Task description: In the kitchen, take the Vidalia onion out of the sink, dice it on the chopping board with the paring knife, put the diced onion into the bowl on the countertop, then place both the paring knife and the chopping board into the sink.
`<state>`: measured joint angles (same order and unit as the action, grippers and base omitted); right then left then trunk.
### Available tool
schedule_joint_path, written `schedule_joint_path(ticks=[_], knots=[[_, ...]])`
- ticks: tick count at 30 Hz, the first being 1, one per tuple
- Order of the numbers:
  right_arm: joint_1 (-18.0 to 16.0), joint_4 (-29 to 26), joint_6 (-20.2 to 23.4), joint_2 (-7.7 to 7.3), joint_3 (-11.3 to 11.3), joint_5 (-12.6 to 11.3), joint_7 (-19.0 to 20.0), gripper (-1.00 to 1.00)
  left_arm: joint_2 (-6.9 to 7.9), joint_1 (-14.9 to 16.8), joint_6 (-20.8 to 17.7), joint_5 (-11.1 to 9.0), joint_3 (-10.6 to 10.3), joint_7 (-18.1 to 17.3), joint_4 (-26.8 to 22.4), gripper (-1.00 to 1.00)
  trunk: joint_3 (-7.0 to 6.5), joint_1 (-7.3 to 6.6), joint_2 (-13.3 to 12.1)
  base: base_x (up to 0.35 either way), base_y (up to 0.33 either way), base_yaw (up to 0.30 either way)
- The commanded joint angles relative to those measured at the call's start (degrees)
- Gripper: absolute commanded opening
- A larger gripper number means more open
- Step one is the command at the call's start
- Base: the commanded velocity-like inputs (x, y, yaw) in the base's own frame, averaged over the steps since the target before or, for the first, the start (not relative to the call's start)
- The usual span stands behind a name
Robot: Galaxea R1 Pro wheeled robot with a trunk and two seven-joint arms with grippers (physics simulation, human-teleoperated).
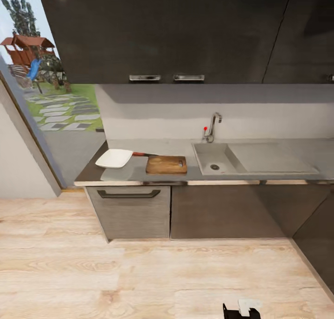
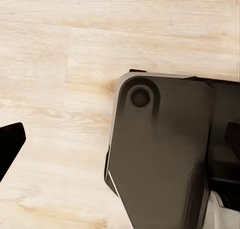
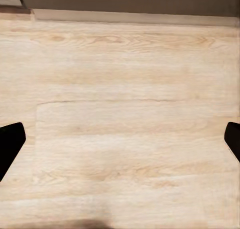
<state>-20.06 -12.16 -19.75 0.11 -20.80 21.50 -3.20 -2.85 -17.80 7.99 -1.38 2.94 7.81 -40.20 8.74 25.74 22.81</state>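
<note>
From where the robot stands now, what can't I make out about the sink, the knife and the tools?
- Sink, head view: the near wall hides part of the basin floor, so no onion can be confirmed.
- Paring knife, head view: too small; the bowl and chopping board cover its ends.
- Left tool, left wrist view: one fingertip shows, with robot housing where the other should be.
- Right tool, right wrist view: fingertips cut off by the edges.

Light wooden floor (image 3: 125,119), dark cabinet base (image 3: 130,0) along one edge, jaws spread wide, nothing between.

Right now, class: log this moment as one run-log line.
phase: approach | bowl, chopping board: on countertop | sink: right of board | right gripper: open
</note>
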Motion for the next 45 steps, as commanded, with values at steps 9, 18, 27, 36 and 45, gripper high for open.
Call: schedule_joint_path(ticks=[9,18,27,36,45], knots=[[-0.1,0.1,-0.1,0.07,-0.2,0.6,-0.3,1.00,-0.05,0.0,0.1,-0.1,0.1,0.0,-0.1,1.00,-0.23,0.04,0.1,0.003,-0.305,-0.171],[-0.1,0.2,0.0,0.07,-0.1,0.6,-0.4,1.00,-0.06,0.0,0.1,-0.1,0.1,0.0,0.0,1.00,-0.24,0.04,0.1,0.000,-0.307,-0.007],[-0.1,0.3,0.0,0.15,-0.1,0.6,-0.6,1.00,-0.06,0.0,0.1,-0.1,0.1,0.0,0.0,1.00,-0.24,0.04,0.1,0.000,-0.307,0.000],[-0.1,0.3,0.0,0.16,-0.1,0.6,-0.6,1.00,-0.06,0.0,0.1,-0.1,0.1,0.0,0.0,1.00,-0.24,0.04,0.1,0.000,-0.307,0.035],[-0.1,0.3,0.0,0.21,-0.1,0.6,-0.3,1.00,-0.06,0.0,0.1,-0.1,0.1,0.0,0.0,1.00,-0.24,0.04,0.1,0.062,-0.307,0.004]])
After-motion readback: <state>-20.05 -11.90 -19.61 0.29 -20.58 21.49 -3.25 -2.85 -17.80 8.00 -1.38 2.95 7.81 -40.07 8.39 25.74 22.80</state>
